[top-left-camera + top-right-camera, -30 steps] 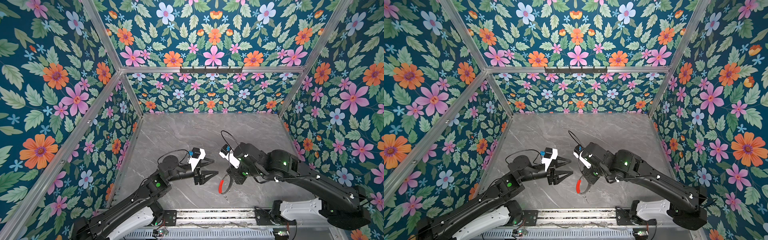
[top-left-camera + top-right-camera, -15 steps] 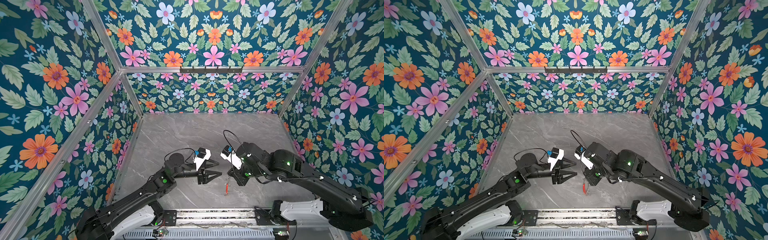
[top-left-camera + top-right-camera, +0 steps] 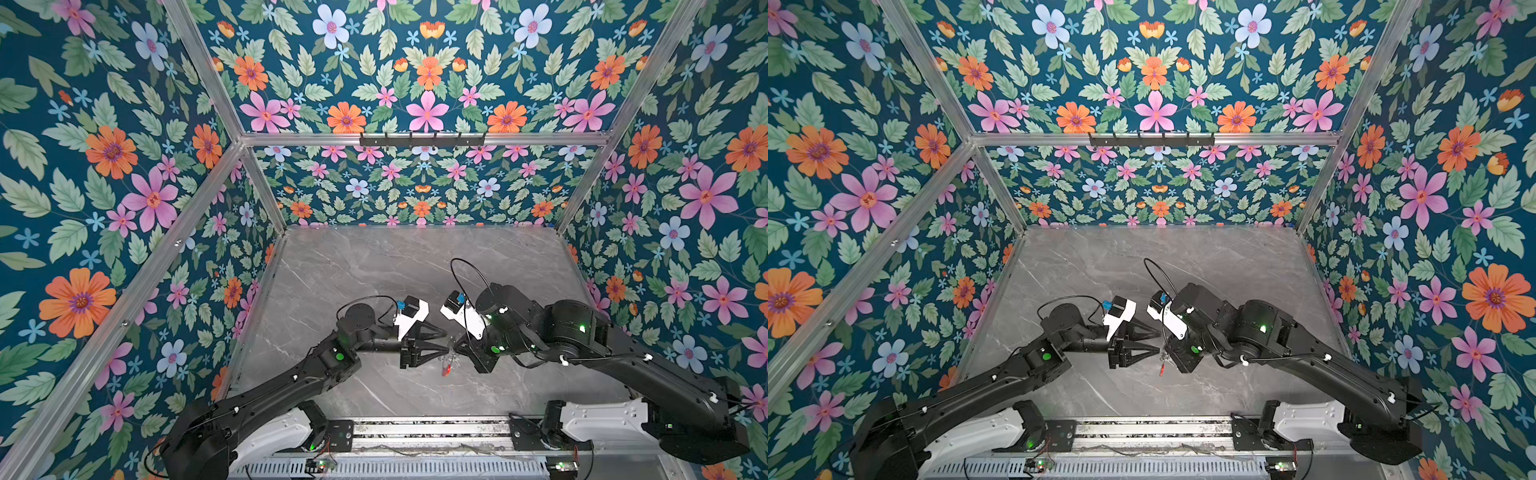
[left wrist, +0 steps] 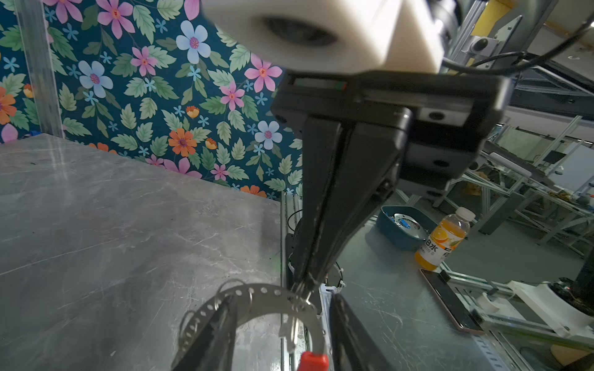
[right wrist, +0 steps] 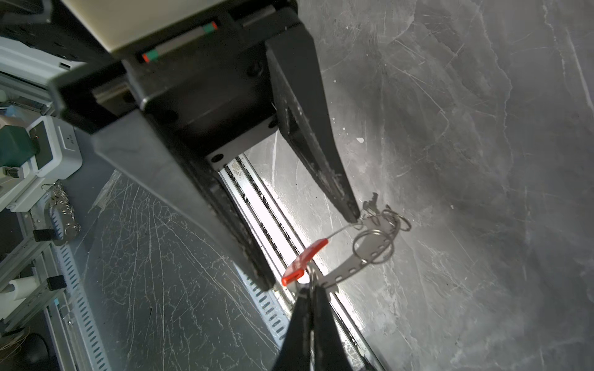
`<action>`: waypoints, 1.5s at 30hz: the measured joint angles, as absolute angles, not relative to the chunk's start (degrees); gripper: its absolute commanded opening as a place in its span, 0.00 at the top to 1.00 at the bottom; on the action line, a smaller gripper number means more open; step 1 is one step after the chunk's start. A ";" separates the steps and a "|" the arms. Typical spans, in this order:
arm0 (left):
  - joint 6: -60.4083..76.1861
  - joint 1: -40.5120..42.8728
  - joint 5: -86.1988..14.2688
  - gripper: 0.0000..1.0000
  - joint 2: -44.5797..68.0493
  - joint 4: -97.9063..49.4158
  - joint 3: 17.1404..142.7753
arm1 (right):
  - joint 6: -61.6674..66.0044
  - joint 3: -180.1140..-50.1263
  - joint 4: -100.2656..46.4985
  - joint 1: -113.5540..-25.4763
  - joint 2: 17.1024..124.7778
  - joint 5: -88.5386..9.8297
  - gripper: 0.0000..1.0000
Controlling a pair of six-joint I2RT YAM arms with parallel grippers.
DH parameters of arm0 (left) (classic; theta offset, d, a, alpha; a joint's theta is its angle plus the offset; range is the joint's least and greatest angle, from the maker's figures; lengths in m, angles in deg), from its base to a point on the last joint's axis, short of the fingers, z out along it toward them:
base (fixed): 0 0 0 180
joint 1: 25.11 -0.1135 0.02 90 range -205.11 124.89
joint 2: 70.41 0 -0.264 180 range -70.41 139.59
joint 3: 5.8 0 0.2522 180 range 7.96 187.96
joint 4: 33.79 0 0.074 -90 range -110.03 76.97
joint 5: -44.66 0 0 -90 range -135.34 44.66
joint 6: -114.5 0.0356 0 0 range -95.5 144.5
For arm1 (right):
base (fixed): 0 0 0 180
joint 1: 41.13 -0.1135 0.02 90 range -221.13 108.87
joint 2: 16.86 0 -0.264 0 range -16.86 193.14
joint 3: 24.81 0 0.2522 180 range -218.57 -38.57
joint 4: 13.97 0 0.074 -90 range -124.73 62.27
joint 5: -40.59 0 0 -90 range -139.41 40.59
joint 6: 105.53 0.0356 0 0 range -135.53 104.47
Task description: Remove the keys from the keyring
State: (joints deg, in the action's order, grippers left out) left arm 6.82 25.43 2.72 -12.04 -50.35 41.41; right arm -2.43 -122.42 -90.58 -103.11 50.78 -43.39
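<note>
keyring [image 4: 257,294] between both grippers' fingers [image 4: 324,199]

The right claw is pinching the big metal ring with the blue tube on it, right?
Not quite: the tube is red, not blue. The right wrist view shows the right gripper shut on the thin grey metal hoop with its red tubular sleeve.

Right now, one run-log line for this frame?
right gripper: shut on keyring | left gripper: open, straddling keyring | keys: on keyring

Orange juice bottle [image 4: 445,242], blue tray [image 4: 398,236]
</note>
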 measured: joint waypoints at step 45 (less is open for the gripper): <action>-1.24 25.48 5.67 1.00 -11.10 -63.93 37.93 | -2.62 -115.38 -78.17 -103.06 43.76 -41.66 0.73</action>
State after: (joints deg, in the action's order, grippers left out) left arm -1.24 25.48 5.67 -11.10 -63.93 37.93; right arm -2.62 -115.38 -78.17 -103.06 43.76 -41.66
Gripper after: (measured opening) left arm 0.049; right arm 0.110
